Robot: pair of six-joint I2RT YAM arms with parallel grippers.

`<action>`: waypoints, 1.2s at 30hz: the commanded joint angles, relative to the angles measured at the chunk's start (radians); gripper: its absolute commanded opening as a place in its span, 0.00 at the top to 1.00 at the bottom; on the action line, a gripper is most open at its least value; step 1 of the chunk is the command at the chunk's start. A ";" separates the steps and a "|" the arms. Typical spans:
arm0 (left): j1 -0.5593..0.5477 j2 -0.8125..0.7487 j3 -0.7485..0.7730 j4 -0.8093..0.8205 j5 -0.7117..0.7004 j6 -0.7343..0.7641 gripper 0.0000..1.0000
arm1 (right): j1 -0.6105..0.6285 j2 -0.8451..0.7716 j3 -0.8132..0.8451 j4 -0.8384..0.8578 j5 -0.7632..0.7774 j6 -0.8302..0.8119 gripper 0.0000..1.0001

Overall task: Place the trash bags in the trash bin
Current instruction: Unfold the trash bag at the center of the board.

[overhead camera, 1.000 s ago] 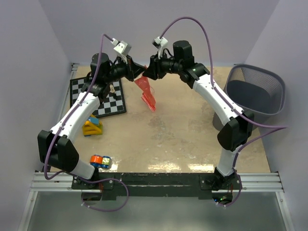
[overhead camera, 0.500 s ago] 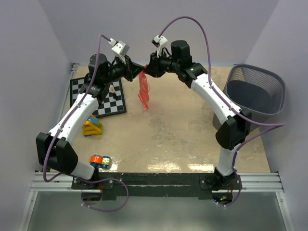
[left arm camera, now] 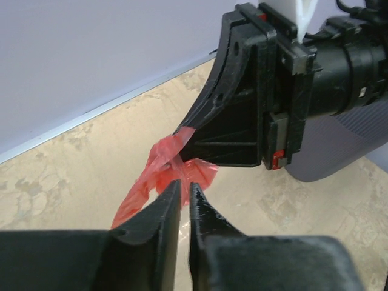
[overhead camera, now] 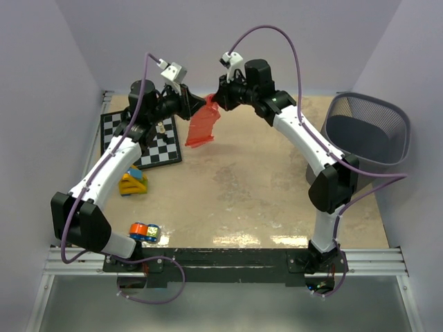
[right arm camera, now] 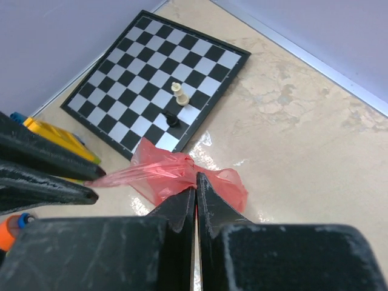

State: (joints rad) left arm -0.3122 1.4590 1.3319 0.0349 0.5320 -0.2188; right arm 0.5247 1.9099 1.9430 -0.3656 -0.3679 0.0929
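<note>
Above the surface's (overhead camera: pixel 263 187) far edge, right fingers (right arm camera: pixel 189 203) had just clamped the trash bag (overhead camera: pixel 202 126) — left fingers (left arm camera: pixel 174 195) cracked apart, film between them. Handover likely; trash bin (overhead camera: pixel 398 131) well off right.

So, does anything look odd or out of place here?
The red bag hangs bunched in the air, pinched by the right gripper, one end running to the left gripper, well apart from the bin. Nothing looks spilled or broken.

trash bin (overhead camera: pixel 391 121): left side behind right arm (overhead camera: pixel 304 135) | yellow toy (overhead camera: pixel 135 185): partly under left arm (overhead camera: pixel 111 166)
</note>
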 commanded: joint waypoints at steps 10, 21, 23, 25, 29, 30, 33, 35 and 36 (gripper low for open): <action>0.015 0.041 0.024 0.072 0.075 -0.189 0.46 | 0.008 -0.111 -0.003 0.044 0.333 0.085 1.00; 0.015 0.167 0.102 0.264 0.111 -0.387 0.33 | 0.040 -0.132 -0.026 0.044 0.389 0.056 1.00; 0.015 0.184 0.115 0.264 0.103 -0.410 0.33 | 0.041 -0.133 -0.027 0.047 0.386 0.054 1.00; 0.015 0.199 0.124 0.261 0.094 -0.424 0.34 | 0.043 -0.137 -0.030 0.047 0.382 0.054 1.00; 0.016 0.216 0.130 0.263 0.082 -0.450 0.35 | 0.043 -0.141 -0.041 0.045 0.382 0.047 1.00; 0.016 0.222 0.133 0.260 0.076 -0.453 0.36 | 0.043 -0.141 -0.044 0.047 0.379 0.044 1.00; 0.018 0.239 0.145 0.238 0.054 -0.465 0.40 | 0.043 -0.144 -0.052 0.047 0.373 0.041 1.00; 0.021 0.250 0.147 0.226 0.036 -0.481 0.44 | 0.043 -0.147 -0.056 0.048 0.371 0.037 1.00; 0.019 0.256 0.148 0.220 0.033 -0.479 0.47 | 0.041 -0.147 -0.058 0.047 0.371 0.037 1.00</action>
State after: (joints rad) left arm -0.3023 1.6913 1.4319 0.2455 0.5961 -0.6529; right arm 0.5648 1.8240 1.8942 -0.3580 -0.0093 0.1452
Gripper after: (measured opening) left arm 0.567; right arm 0.007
